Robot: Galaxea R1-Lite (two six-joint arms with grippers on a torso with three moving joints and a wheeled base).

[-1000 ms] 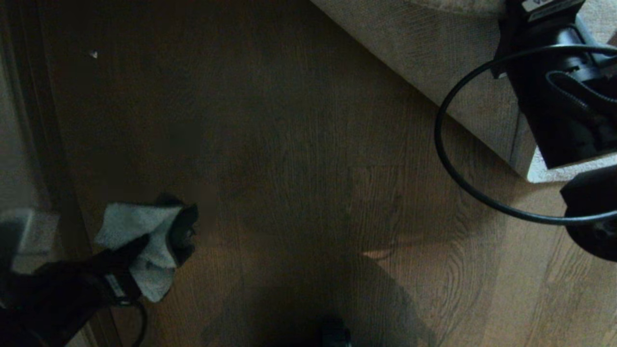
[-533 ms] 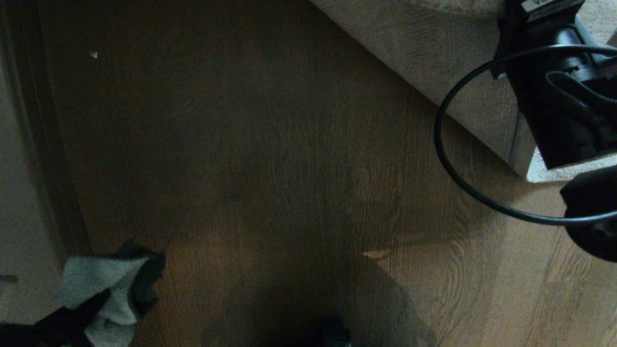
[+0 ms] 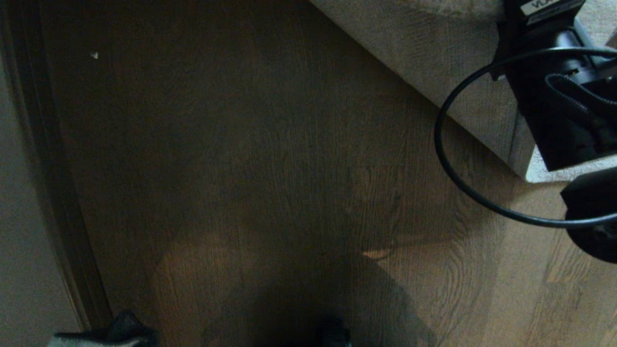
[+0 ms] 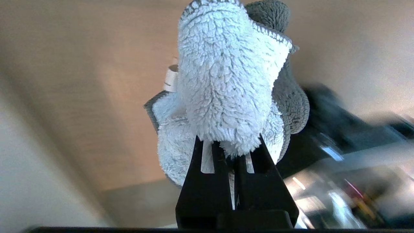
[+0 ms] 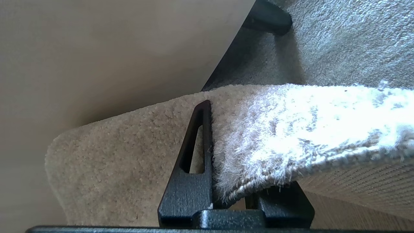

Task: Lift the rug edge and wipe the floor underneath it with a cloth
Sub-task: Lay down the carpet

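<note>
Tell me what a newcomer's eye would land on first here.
The rug stands out: its edge is lifted off the floor at the head view's upper right, beige backing showing, pinched in the right gripper. Next comes the fluffy pale cloth, clamped in the left gripper and barely poking into the head view's lower left corner. A black cable loops over the floor beside the right arm.

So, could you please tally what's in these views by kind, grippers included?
Grippers: 2, the left gripper shut on the cloth, the right gripper shut on the rug edge.
Cloths: 1.
Rugs: 1.
Cables: 1, the black cable looping over the floor.
Total: 5.
</note>
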